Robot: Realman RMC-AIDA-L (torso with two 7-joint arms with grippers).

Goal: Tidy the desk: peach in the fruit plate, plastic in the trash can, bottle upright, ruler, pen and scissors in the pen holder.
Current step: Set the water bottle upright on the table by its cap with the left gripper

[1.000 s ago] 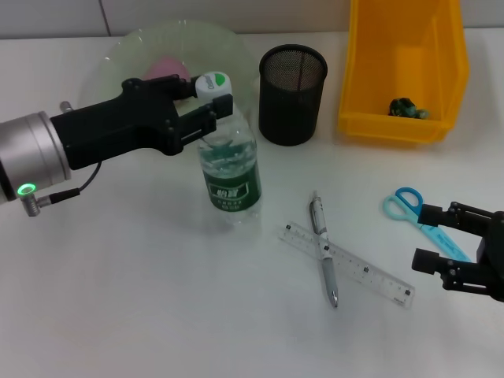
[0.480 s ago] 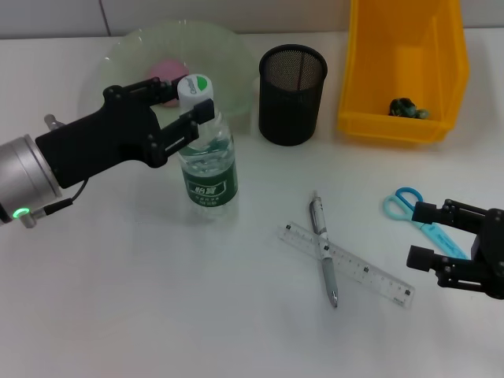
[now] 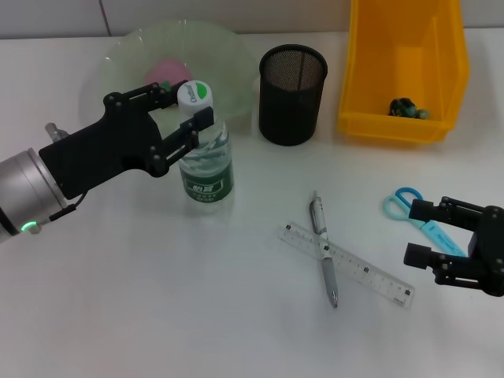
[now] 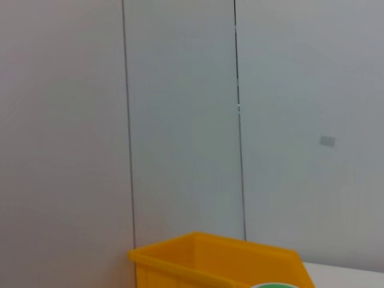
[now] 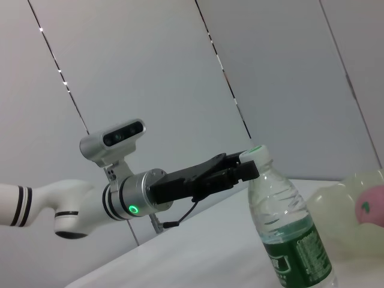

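Note:
The clear bottle (image 3: 206, 161) with a green label stands upright on the table in front of the fruit plate (image 3: 228, 47). My left gripper (image 3: 183, 106) is shut on its neck just below the white-and-green cap; the right wrist view shows the same grip (image 5: 243, 171) on the bottle (image 5: 288, 234). A pink peach (image 3: 167, 72) lies in the plate. The pen (image 3: 323, 248) lies crossed over the ruler (image 3: 358, 270) at centre right. My right gripper (image 3: 428, 234) hangs open over the blades of the blue scissors (image 3: 403, 203). The black mesh pen holder (image 3: 292, 93) stands empty.
The yellow trash can (image 3: 402, 71) at the back right holds a dark green scrap of plastic (image 3: 407, 108). Its rim (image 4: 210, 261) shows in the left wrist view. Bare table lies in front of the bottle and to the left.
My left gripper carried the bottle to the left and set it from tilted to upright. The right gripper barely shifted.

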